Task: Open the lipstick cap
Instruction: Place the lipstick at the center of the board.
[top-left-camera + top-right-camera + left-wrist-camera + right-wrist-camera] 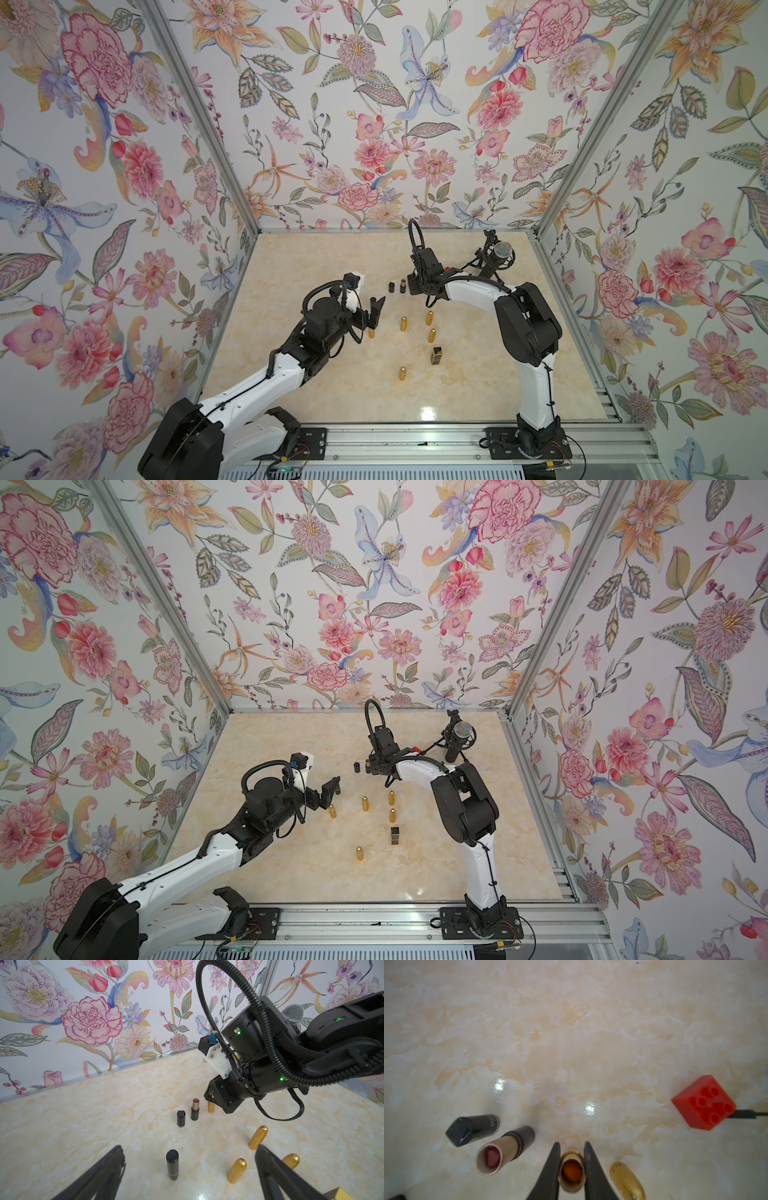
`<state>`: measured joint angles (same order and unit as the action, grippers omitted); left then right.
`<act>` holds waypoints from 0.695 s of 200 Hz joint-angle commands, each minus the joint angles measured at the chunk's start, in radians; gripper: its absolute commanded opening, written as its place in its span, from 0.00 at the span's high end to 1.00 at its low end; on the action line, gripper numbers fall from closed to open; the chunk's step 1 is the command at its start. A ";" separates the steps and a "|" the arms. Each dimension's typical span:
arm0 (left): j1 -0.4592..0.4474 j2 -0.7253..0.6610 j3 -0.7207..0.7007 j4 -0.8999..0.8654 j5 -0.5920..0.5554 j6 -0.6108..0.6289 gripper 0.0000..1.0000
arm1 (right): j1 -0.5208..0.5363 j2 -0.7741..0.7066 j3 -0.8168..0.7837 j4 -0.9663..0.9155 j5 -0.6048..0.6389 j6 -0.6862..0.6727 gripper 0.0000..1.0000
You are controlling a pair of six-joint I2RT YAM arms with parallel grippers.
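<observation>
We have the right fingers (550,1172) pinched narrow on the open gold lipstick (572,1174), which stands on the desk (571,1032) with its cap off, the orange-brown stick showing down its mouth. In both top views that spot is just below and right of the frame's middle, hidden under the right arm (469,291). A gold bullet-shaped shell (627,1180) sits just beside it; we take it for the cap, though we cannot tell if it lies or stands. Near it stand an open black lipstick (195,1110) and its loose black cap (181,1119). The left fingers (267,1167) are spread wide and hold nothing; a capped black lipstick (172,1164) stands in line with their gap, untouched, with capped gold lipsticks (236,1170) near.

We judge these tubes light, stiff and glossy, so slippery in a hard grip, and tall enough on a small foot to tip at a nudge. The stick inside is soft and would smear or snap if pressed, so nothing should close on the mouth. For the capped black one we would take the lower barrel below the thin band with one pair of fingers and the cap's upper half with the other, squeeze squarely across the round, and pull straight along the axis.
</observation>
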<state>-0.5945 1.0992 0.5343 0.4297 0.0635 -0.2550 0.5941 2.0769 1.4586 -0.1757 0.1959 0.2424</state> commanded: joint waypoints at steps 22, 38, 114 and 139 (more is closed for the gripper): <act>0.016 -0.021 -0.013 -0.004 -0.011 -0.010 0.01 | 0.003 0.023 -0.002 0.023 0.019 0.005 0.78; 0.018 -0.024 -0.013 -0.006 -0.012 -0.009 0.01 | 0.003 0.023 -0.002 0.022 0.017 0.005 0.78; 0.020 -0.033 -0.016 -0.002 -0.006 -0.013 0.01 | 0.008 0.042 0.010 0.024 0.020 0.017 0.77; 0.022 -0.039 -0.021 -0.006 -0.010 -0.008 0.01 | 0.007 0.041 0.009 0.024 0.025 0.020 0.77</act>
<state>-0.5880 1.0840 0.5335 0.4267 0.0635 -0.2546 0.5941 2.0911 1.4586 -0.1478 0.2031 0.2481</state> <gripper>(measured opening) 0.989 0.229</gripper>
